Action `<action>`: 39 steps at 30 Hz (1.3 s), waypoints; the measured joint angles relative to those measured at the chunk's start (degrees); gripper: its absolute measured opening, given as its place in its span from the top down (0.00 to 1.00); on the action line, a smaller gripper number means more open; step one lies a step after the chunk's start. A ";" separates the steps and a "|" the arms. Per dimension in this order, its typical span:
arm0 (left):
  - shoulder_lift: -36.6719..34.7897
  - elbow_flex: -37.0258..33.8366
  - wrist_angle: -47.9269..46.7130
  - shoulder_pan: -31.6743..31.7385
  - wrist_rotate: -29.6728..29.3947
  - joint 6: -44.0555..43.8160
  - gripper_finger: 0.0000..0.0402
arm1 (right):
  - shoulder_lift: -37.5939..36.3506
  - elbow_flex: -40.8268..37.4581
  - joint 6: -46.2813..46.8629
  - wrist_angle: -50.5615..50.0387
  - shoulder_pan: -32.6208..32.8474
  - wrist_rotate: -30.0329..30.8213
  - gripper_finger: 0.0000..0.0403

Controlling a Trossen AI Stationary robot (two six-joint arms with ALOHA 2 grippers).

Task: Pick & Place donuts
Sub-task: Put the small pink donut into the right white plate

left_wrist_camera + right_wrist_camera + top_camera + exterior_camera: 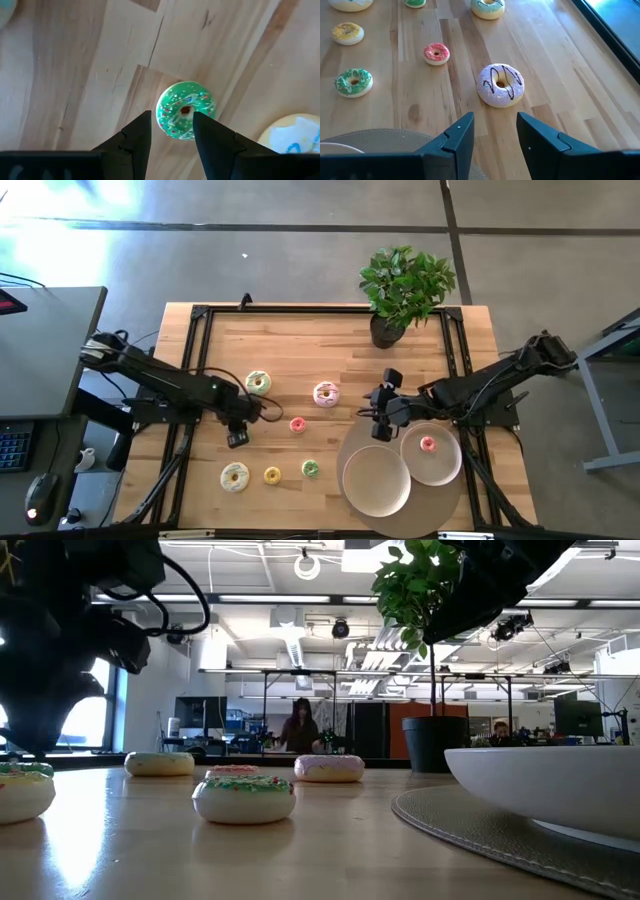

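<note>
Near the middle of the surface, the left end effector is hanging with its fingers parted, empty, over a green donut. The right end effector, also parted and empty, is hovering beside the beige plates. Seven donuts are lying loose mid-surface; one small pink donut is sitting on the plate nearest the right edge.

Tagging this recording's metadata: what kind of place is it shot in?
Probably an open-plan robotics lab or office. The low view shows monitors and a person at desks behind the butcher-block table; the high view shows a concrete floor and a keyboard alongside.
</note>
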 joint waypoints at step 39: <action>2.77 -0.04 27.41 0.06 -16.78 10.44 0.65 | 43.91 11.05 -23.38 50.10 -10.21 -30.27 0.64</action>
